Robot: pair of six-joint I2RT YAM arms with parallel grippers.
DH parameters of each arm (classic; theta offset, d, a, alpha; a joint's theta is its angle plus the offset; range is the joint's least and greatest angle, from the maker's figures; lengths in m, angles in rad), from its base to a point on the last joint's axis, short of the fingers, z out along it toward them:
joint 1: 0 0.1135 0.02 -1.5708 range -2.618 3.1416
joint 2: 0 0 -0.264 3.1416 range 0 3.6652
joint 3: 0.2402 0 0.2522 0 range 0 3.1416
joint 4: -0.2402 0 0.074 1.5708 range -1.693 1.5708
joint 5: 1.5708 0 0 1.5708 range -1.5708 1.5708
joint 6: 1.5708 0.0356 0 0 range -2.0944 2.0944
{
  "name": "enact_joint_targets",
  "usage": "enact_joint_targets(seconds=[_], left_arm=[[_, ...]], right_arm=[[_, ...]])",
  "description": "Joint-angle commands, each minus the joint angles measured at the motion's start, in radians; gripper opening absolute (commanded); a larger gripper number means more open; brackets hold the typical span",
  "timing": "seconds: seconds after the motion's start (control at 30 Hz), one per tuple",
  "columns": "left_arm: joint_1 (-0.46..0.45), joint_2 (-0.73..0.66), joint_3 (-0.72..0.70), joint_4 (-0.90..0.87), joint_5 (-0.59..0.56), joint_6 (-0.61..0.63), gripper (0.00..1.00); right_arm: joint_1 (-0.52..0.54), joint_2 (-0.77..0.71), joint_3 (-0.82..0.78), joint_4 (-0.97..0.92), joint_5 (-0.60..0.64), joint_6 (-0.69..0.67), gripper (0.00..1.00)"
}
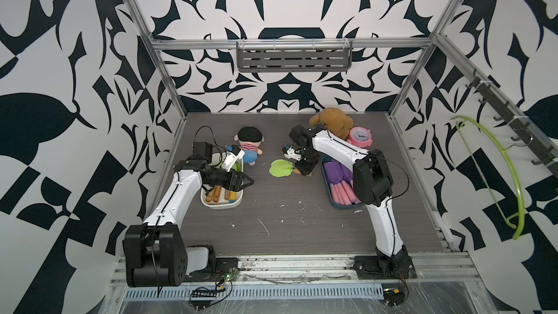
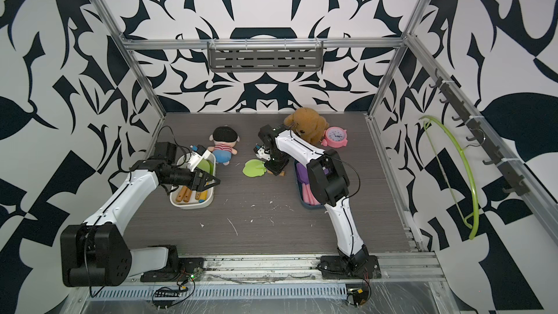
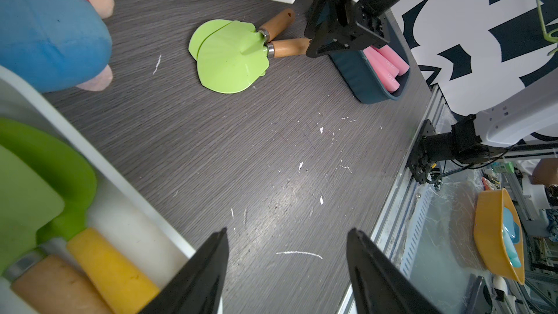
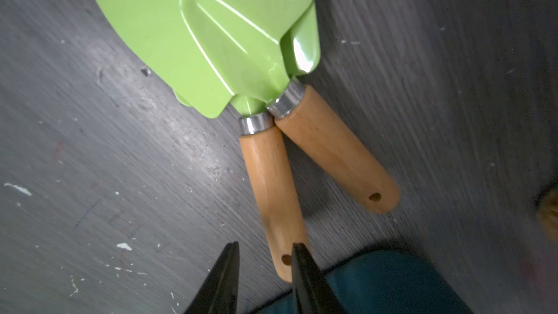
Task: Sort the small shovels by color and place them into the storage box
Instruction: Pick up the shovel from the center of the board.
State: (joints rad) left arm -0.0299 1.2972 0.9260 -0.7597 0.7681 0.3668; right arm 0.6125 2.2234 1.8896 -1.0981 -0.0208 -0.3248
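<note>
1. Shovels with green blades (image 1: 216, 195) lie in the white box (image 1: 222, 207); the left pincer (image 3: 288, 231) hovers by its rim, open and empty.
2. Purple shovels (image 1: 342, 193) lie in the blue box (image 1: 328, 190), so colours are kept apart.
3. Two green shovels (image 1: 282, 168) overlap on the table (image 1: 287, 231) between the boxes; the right pincer (image 4: 265, 244) hangs over one wooden handle (image 4: 271, 188), jaws slightly apart, gripping nothing, probably lining up a grasp.

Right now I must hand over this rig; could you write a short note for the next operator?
Left gripper: open, empty, above the edge of the white box.
Right gripper: fingers narrowly open at one handle end of the two green shovels on the table, not clamped.
Done: sorted green shovels in the white box, purple shovels in the blue box.
Left: move those two green ones to the white box.
</note>
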Motion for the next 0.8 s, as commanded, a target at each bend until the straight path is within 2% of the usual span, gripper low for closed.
enact_joint_targets(seconds=[0.0, 0.63, 0.77], left_arm=[[0.005, -0.009, -0.003, -0.018, 0.027, 0.004, 0.69], [0.016, 0.014, 0.003, -0.020, 0.037, -0.005, 0.68], [0.016, 0.017, 0.004, -0.020, 0.040, -0.007, 0.68]], right_arm=[[0.002, -0.004, 0.030, -0.004, 0.002, -0.020, 0.34], [0.003, 0.009, -0.041, 0.051, -0.058, 0.000, 0.37], [0.003, 0.003, -0.061, 0.056, -0.077, 0.015, 0.41]])
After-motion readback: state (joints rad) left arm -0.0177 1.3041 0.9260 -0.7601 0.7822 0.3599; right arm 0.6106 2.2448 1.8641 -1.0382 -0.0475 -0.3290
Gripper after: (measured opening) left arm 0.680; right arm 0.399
